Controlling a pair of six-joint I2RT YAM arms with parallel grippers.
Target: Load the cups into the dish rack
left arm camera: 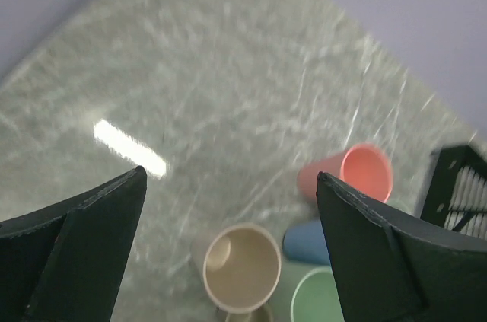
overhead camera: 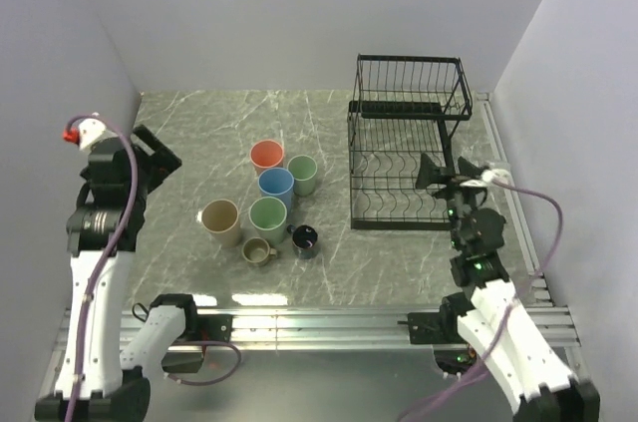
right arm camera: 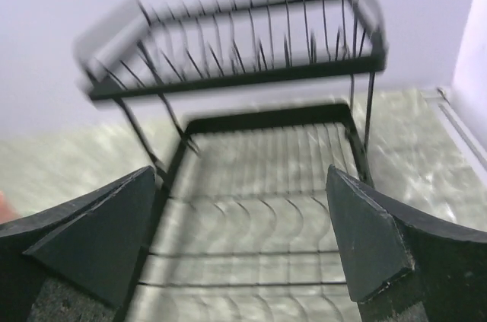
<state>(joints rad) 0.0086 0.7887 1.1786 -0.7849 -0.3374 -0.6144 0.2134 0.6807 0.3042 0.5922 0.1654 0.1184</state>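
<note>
Your left gripper (left arm camera: 230,176) and right gripper (right arm camera: 241,172) both hang with jaws spread wide, gripping nothing. Nearest you on the table (overhead camera: 179,123) sit the olive-tan mug (overhead camera: 259,251) and the navy mug (overhead camera: 305,239). Just behind them are the beige tumbler (overhead camera: 219,220) and a pale green tumbler (overhead camera: 268,214), then the blue tumbler (overhead camera: 276,185), the second green tumbler (overhead camera: 302,174) and, farthest, the salmon tumbler (overhead camera: 266,156). All stand upright, long axes vertical, mouths up. The dish rack (overhead camera: 404,143) stands apart to their right, its lower tier running away from you and its upper tier at the far end.
</note>
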